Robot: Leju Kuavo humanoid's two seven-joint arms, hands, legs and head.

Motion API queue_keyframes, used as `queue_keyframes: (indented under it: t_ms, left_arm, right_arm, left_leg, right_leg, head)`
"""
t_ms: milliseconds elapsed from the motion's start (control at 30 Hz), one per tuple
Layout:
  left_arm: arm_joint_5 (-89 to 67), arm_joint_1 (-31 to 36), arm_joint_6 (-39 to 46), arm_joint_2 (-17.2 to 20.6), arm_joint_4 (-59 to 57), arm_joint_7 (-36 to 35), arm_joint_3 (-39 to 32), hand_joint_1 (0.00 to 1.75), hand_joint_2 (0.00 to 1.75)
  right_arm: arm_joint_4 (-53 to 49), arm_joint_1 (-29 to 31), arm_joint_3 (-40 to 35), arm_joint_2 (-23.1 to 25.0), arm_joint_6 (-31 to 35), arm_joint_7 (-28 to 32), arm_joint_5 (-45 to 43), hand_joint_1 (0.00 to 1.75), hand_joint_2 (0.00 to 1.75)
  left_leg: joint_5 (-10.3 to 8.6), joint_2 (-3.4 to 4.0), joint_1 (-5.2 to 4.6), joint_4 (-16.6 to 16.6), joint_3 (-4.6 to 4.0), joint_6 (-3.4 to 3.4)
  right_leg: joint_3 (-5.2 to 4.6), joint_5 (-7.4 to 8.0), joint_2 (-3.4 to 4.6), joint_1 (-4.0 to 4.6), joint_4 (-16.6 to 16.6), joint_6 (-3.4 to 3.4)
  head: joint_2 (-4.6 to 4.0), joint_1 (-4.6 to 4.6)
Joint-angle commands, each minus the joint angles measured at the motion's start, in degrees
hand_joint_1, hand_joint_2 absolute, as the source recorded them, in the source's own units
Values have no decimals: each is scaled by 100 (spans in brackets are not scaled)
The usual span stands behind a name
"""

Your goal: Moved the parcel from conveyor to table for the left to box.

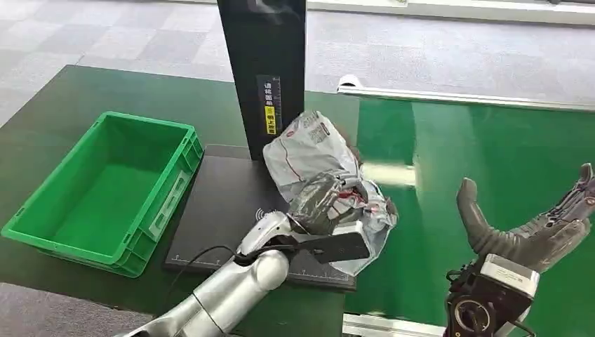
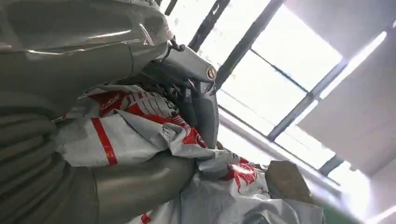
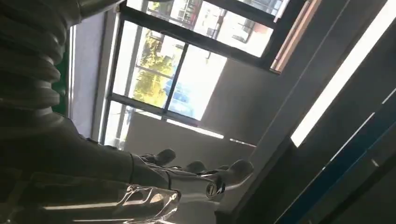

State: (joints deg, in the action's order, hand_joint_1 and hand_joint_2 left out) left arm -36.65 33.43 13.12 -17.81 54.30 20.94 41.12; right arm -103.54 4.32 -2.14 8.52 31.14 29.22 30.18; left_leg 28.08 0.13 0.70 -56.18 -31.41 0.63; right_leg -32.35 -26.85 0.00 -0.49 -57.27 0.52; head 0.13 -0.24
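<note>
- The bin (image 1: 105, 193) is a green plastic crate on the left side of the dark table (image 1: 63, 105), its long side running from near to far. Its inside shows a bare green floor and walls.
- Just right of the bin lies a black mat (image 1: 217, 210) with a tall black post (image 1: 263, 70) rising from its far edge. A yellow and white label is on the post's near face.
- The parcel (image 1: 309, 151) is a crumpled grey plastic mailer with red print. It is held up in the left hand, over the right edge of the mat and the conveyor, outside the bin.
- The left hand (image 1: 326, 203) grips the near part of the parcel, with the fingers closed into the crumpled plastic. In the left wrist view the thumb and dark fingers (image 2: 201, 107) press into the parcel's folds (image 2: 140, 126).
- The silver left arm (image 1: 231, 288) comes in from the near edge and crosses over the mat.
- To the right the green conveyor (image 1: 491, 161) has a silver rail along its far side.
- The right hand (image 1: 526, 225) hovers over the conveyor, palm up, fingers spread and holding nothing. It is well apart from the parcel.
- In the right wrist view its fingers (image 3: 201, 170) stand apart against windows.
</note>
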Motion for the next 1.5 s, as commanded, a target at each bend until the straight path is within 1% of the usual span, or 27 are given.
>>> queue_keyframes:
  t_ms: [33,67,100,133,200,233,267,333,367,433,467,533,567,600,633,700,767,867,933,1467,1500]
  left_arm:
    - [580,-746,1460,666,3112,783,-745,175,175]
    - [618,-823,1552,752,3515,737,-870,175,175]
    - [624,-944,2388,757,3894,679,-1423,175,175]
    - [707,-941,2412,846,3992,609,-1667,175,175]
    - [724,-938,2537,817,3872,604,-2174,175,175]
    - [646,-855,2542,779,3528,460,-2582,175,175]
    - [739,-773,2481,787,3304,587,-2740,175,175]
    - [785,-743,2492,733,3137,756,-2795,175,175]
    - [621,-636,2486,684,2798,206,-3021,175,175]
    - [403,-245,2504,823,1876,-204,-3518,175,175]
    - [393,-101,2458,856,1563,-226,-3705,175,175]
    - [416,395,2428,962,355,-41,-4301,175,175]
    - [202,564,2467,1033,-100,-399,-4462,175,175]
    - [233,820,2486,1134,-753,-201,-4722,175,175]
    - [109,1080,2593,1254,-1457,-340,-4930,175,175]
    - [40,1339,2601,1393,-2201,-188,-4987,175,175]
    - [-60,1405,2688,1389,-2392,-169,-5030,175,175]
    - [-222,1331,2688,1316,-2304,-177,-5096,175,175]
    - [-228,1347,2655,1279,-2322,-163,-5065,168,175]
    - [-236,1359,2659,1271,-2321,-182,-5057,168,175]
    - [-339,1333,2688,1255,-2214,-202,-5141,0,175]
  right_arm:
    - [122,13,157,85,49,51,-91,0,175]
    - [141,-12,153,88,86,76,-103,0,175]
    - [133,-128,163,106,171,97,-125,0,175]
    - [133,-178,159,104,201,128,-149,0,175]
    - [135,-209,144,95,230,170,-191,0,175]
    - [141,-205,127,103,220,174,-202,0,175]
    - [141,-196,120,108,221,170,-197,0,175]
    - [140,-183,113,108,222,159,-190,0,175]
    - [124,-200,103,113,210,141,-172,0,175]
    - [112,-234,81,119,148,122,-211,0,175]
    - [123,-248,83,131,157,123,-227,0,175]
    - [163,-231,86,140,116,117,-258,0,175]
    - [180,-227,93,145,103,108,-264,0,175]
    - [219,-216,102,141,98,106,-282,0,175]
    - [257,-211,106,132,56,77,-322,0,175]
    - [262,-236,133,137,44,52,-337,0,175]
    - [261,-237,128,129,-21,23,-338,0,175]
    - [322,-183,83,120,-96,-36,-292,0,175]
    - [371,-166,79,108,-98,-41,-287,0,175]
    - [404,-158,87,102,-92,-41,-289,0,175]
    - [431,-150,45,58,-71,-52,-287,0,175]
  left_leg:
    - [-5,11,-4,7,1,-3]
    - [-2,20,-4,1,-7,-2]
    - [2,30,-2,-1,-8,0]
    - [4,45,-3,0,-6,0]
    - [-1,36,-2,10,7,2]
    - [-2,44,-2,14,12,3]
    - [-2,35,-2,12,11,2]
    - [-7,33,2,14,10,1]
    - [-5,23,1,10,9,-1]
    - [-4,21,3,7,9,0]
    - [-14,27,0,17,8,-3]
    - [-7,13,0,10,15,1]
    - [-13,12,-2,16,20,1]
    - [-13,11,-1,14,21,2]
    - [-10,14,2,10,21,3]
    - [-13,18,0,15,29,4]
    - [-18,11,2,15,24,7]
    - [-16,12,4,11,17,5]
    - [-12,13,5,4,11,5]
    - [-14,8,5,4,-2,4]
    - [-13,9,4,4,0,4]
  right_leg:
    - [-5,8,11,-3,4,-3]
    - [-16,7,21,-3,-3,-2]
    - [-18,6,28,-2,-7,-3]
    - [-21,6,39,-2,-7,-4]
    - [-6,6,27,-1,0,-5]
    - [-5,8,35,0,1,-8]
    - [-2,5,25,0,-1,-7]
    - [-2,10,25,4,4,-8]
    - [2,5,14,3,2,-4]
    - [3,2,11,4,-1,-4]
    - [0,14,18,3,9,-5]
    - [11,1,3,1,-1,-5]
    - [14,6,2,0,1,-7]
    - [16,5,1,1,1,-7]
    - [15,4,4,3,-1,-6]
    - [17,7,7,2,1,-8]
    - [13,8,2,4,0,-10]
    - [7,7,2,6,-1,-6]
    - [5,3,3,7,-7,-4]
    - [-6,7,3,7,-5,-5]
    - [-5,5,3,6,-7,-4]
  head:
    - [0,2]
    - [2,2]
    - [0,2]
    - [0,0]
    - [0,2]
    - [0,0]
    - [0,2]
    - [0,0]
    - [0,4]
    - [0,0]
    - [0,4]
    - [0,2]
    - [0,4]
    - [0,2]
    - [0,4]
    - [0,2]
    - [0,0]
    - [0,2]
    - [0,2]
    - [0,4]
    - [0,2]
